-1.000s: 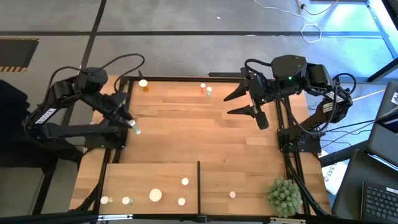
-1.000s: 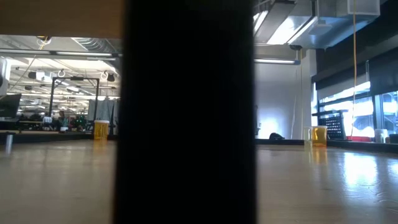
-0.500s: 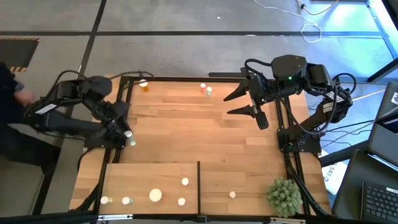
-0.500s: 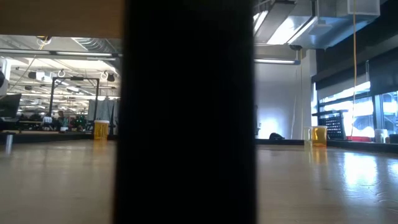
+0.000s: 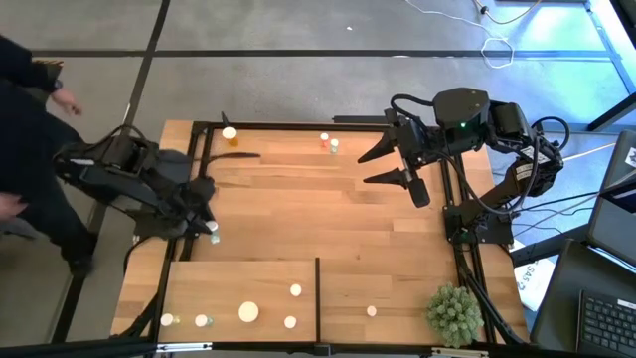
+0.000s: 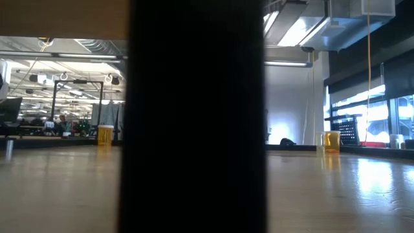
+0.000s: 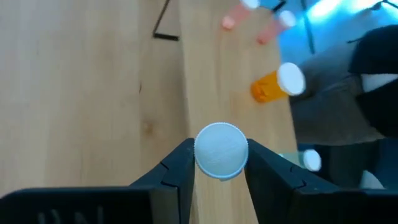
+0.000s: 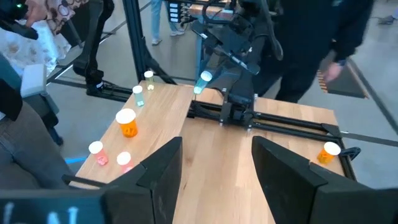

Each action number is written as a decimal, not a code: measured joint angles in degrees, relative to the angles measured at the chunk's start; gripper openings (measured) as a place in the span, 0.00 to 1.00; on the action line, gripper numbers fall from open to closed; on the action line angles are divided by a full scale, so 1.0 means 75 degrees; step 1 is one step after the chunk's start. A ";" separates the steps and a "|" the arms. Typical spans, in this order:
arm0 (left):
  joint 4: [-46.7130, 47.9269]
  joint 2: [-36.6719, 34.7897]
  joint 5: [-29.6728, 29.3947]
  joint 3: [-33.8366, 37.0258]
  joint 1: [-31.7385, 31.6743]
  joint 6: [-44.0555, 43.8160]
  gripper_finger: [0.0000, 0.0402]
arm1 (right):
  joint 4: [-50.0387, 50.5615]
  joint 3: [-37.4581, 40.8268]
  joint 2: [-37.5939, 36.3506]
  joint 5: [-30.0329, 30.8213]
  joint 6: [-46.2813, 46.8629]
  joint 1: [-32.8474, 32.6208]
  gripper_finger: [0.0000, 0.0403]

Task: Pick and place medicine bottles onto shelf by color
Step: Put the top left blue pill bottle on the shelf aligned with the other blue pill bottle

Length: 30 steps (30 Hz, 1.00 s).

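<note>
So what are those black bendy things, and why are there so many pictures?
They are two robot arms at a wooden table, each ending in a two-finger claw. One picture looks straight down, one looks across the tabletop but a dark post blocks most of it, and two come from cameras on the arms' wrists. The left gripper is pinching a small bottle with a white cap. The right gripper hangs open over the table, holding nothing. More little bottles stand on the pale shelf board and along the table's far edge, like the orange bottle. The spiky green plant ball is just decoration.
</note>
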<state>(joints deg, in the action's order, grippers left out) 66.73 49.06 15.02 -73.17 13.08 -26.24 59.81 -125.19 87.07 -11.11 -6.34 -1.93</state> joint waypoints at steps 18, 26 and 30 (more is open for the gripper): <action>-0.0004 0.1227 -0.3260 0.0003 0.4100 -0.5326 0.28 | 0.0263 0.0000 0.0000 -0.0543 -0.0414 0.0001 0.49; -0.0052 0.1672 -0.4778 0.0003 0.5757 -0.7320 0.28 | 0.0309 0.0000 0.0000 -0.0899 -0.0432 0.0003 0.49; -0.0051 0.1943 -0.5430 0.0003 0.6265 -0.8043 0.28 | 0.0358 0.0000 0.0000 -0.1706 -0.0493 0.0003 0.49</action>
<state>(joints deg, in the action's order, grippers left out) 66.35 63.63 -25.70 -73.14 60.08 -86.56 62.49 -125.19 87.07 -23.90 -10.04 -1.91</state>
